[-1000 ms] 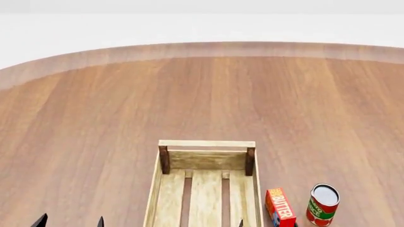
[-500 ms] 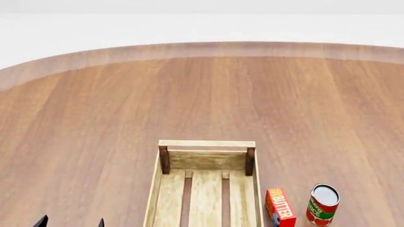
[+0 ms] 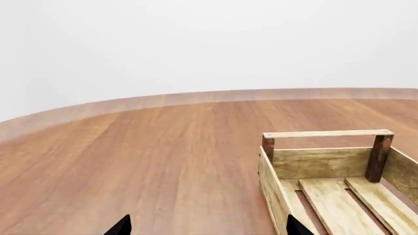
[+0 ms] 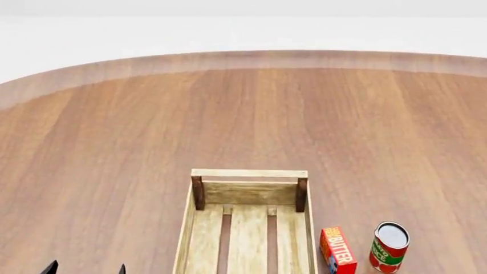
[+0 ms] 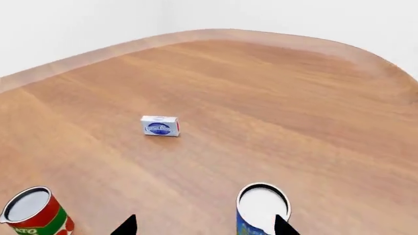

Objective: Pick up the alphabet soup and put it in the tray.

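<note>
Gone from the head view's lower edge is the dark tip that showed over the tray a second ago; the tray and the things beside it have not shifted.

On the table (image 4: 243,114) the tray (image 4: 249,173) stands at the near middle, its slatted bottom bare. To its right stand a butter box (image 4: 337,250) and a red-and-green can (image 4: 389,246), close together but apart. Farther out, seen only by the right wrist camera, lies a small white-and-blue box (image 5: 160,126).

The soup (image 5: 262,208) stands upright on the table, its pale top facing up, directly ahead of the right gripper (image 5: 203,226) and nearer one fingertip than the other. That gripper's jaws stand wide apart and hold nothing; the can sits just beyond the tips, not between them.

The left gripper (image 3: 204,226) is likewise spread and holds nothing, one fingertip (image 3: 295,226) overlapping the tray's near wall in its own camera.
</note>
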You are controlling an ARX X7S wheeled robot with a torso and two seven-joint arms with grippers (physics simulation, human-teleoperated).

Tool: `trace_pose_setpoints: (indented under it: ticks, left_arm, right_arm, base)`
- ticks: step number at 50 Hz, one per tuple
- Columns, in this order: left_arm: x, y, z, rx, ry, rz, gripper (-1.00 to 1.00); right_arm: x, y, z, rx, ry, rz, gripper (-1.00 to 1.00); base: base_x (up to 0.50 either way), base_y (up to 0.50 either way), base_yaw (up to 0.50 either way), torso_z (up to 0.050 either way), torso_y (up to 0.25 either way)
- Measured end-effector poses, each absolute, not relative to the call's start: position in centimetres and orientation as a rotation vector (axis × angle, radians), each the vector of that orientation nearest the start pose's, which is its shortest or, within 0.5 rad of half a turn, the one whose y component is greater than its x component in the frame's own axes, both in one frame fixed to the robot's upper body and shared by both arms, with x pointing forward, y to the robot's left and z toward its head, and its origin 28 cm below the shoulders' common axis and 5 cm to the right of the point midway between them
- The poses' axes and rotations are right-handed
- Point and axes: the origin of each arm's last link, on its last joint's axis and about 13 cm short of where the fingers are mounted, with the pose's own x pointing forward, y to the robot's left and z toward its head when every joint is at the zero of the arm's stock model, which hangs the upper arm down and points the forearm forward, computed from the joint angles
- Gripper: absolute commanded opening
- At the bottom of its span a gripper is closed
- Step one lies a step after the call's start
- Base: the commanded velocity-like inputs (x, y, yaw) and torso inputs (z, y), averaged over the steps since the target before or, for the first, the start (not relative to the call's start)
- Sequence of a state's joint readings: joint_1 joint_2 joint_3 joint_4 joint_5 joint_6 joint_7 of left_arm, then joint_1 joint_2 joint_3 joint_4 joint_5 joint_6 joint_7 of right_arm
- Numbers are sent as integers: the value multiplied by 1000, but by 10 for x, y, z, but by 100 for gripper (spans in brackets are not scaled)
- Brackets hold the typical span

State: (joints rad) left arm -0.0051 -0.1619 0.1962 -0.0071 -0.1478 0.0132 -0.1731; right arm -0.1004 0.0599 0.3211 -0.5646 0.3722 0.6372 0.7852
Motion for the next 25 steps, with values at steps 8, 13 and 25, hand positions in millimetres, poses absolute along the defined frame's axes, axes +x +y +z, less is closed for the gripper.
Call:
trace_pose_setpoints:
  ticks: [8,13,25]
  left_arm:
    - [207,205,10,17,19,-19,100]
    - [207,205,10,18,21,-18,100]
    - [207,205,9,20,24,-19,100]
  right_arm:
    - [168,-160,74,194,217,-957,100]
    - [168,-167,71,188,222,-983,100]
    - [168,-183,58,176,240,-1028,100]
  base:
    - [0,0,0,0,0]
    - [0,0,0,0,0]
    - [0,0,0,0,0]
